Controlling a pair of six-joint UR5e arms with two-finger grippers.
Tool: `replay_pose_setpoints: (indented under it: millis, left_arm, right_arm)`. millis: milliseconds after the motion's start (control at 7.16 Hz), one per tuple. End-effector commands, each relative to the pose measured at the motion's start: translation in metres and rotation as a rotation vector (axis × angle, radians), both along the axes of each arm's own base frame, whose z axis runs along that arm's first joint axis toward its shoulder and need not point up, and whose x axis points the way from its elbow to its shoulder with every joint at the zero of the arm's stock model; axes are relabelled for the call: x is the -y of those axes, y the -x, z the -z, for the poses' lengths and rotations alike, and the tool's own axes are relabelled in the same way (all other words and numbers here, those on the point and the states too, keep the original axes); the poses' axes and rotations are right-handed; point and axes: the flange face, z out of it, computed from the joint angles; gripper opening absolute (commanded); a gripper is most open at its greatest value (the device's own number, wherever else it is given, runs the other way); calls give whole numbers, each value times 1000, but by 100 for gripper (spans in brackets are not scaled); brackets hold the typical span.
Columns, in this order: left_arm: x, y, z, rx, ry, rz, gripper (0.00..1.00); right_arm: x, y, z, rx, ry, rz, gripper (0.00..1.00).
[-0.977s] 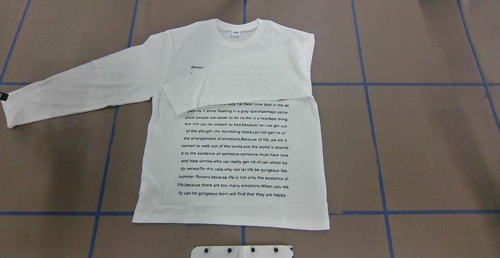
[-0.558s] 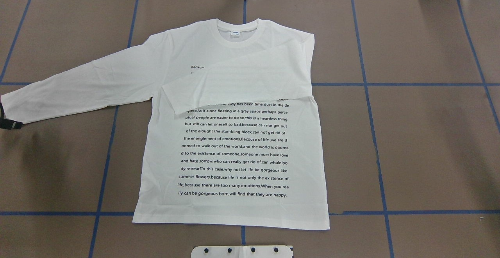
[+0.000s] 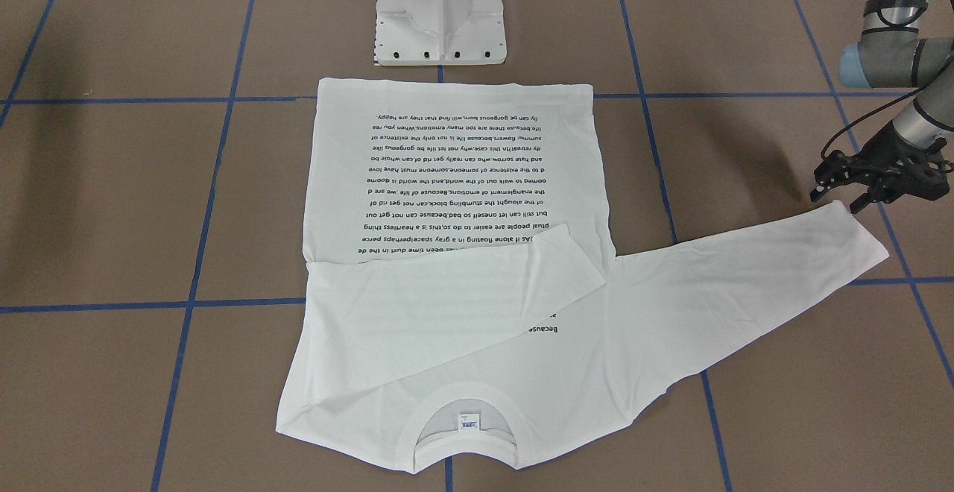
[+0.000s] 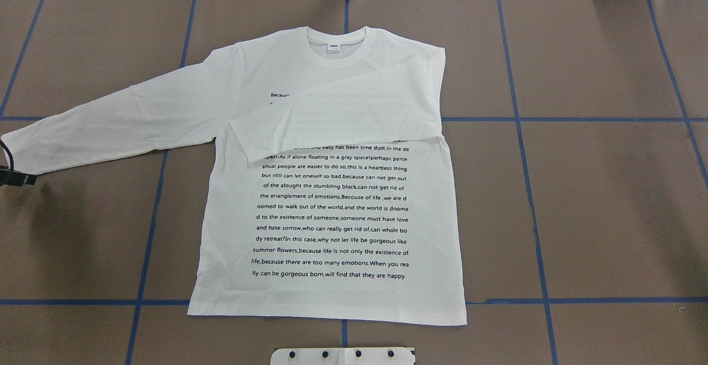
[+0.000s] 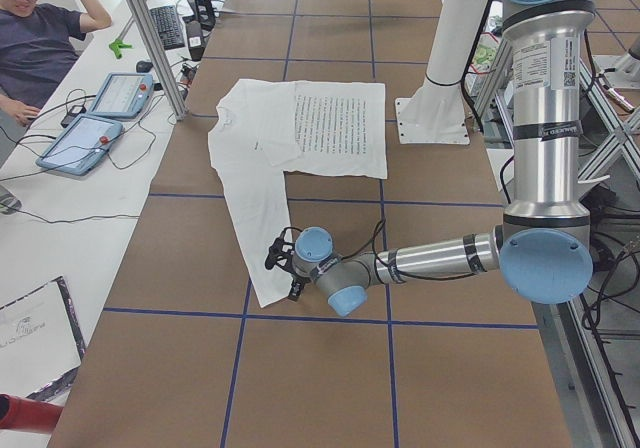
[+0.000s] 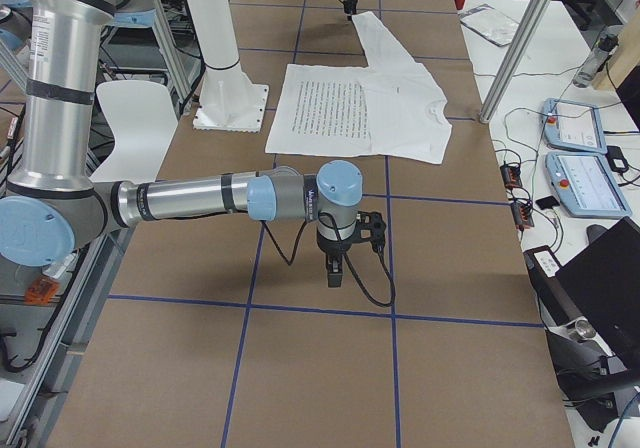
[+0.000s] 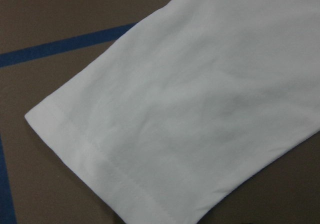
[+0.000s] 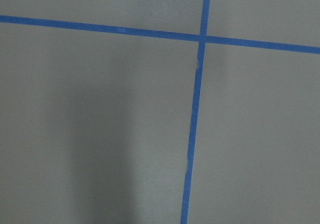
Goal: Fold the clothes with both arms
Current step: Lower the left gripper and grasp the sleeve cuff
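The clothes are one white long-sleeved T-shirt (image 4: 332, 215) lying flat, text side up, collar at the far side. One sleeve is folded across the chest (image 3: 447, 298). The other sleeve (image 4: 110, 124) stretches out to my left. My left gripper (image 3: 838, 197) hovers just over that sleeve's cuff (image 7: 100, 154), open, holding nothing. It barely shows at the overhead view's edge (image 4: 19, 178). My right gripper (image 6: 337, 268) points down over bare table far from the shirt, and it is open; only brown paper and tape show in its wrist view.
The white pedestal base (image 3: 440, 15) stands just behind the shirt's hem. Blue tape lines (image 4: 520, 133) grid the brown table. A person (image 5: 40, 38) sits at a side table with tablets (image 5: 95, 133) beyond the collar side.
My left gripper has come in at the overhead view's left edge and slid along the cuff toward the robot's side. The shirt has not moved.
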Motion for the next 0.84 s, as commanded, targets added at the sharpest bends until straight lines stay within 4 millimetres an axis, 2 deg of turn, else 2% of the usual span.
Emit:
replay_pose_setpoints:
  millis: [0, 279, 558, 698]
  left_arm:
    - [5, 0, 0, 16, -11, 18, 78]
    - [3, 0, -1, 18, -11, 19, 76]
    - [2, 1, -3, 21, -7, 21, 66]
    - [2, 2, -3, 26, -8, 25, 65]
  right_arm:
    - [0, 0, 1, 0, -1, 0, 100]
    - [0, -1, 1, 0, -1, -2, 100]
    - [0, -2, 4, 1, -7, -5, 100]
    - [0, -2, 4, 1, -7, -5, 100]
